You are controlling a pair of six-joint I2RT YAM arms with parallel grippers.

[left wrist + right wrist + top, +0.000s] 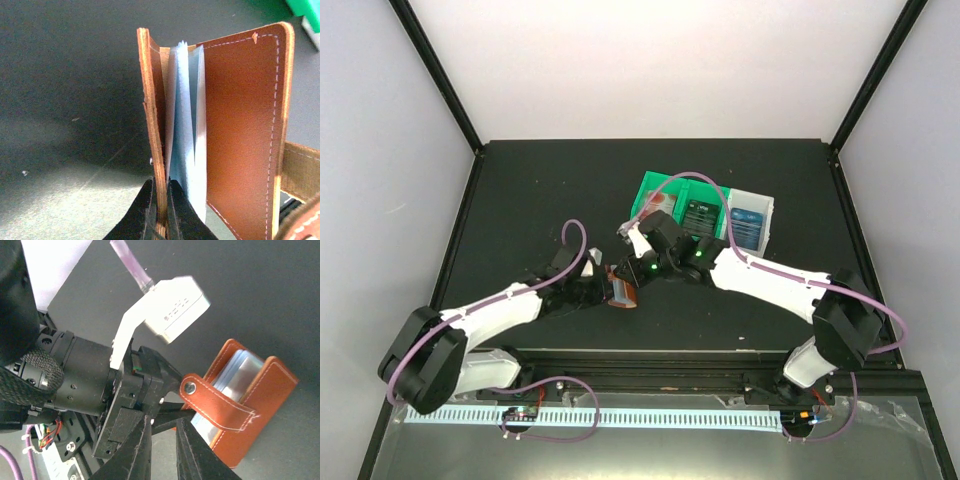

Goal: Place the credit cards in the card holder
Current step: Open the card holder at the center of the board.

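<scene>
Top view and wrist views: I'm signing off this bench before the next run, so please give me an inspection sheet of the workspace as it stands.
Surface: black table, with a few pale specks in the left wrist view.
Job's things: brown wallet open, pale blue sheets inside, strap unsnapped; cards lying in the bins.
Clutter: green bin and white bin side by side behind the arms.
Grippers: left pincer shut on one wallet cover; right pincer slightly open beside the strap, nothing seen between its fingers.
Cables: purple cable looping over each arm.
Surroundings: white walls, black frame posts.
</scene>
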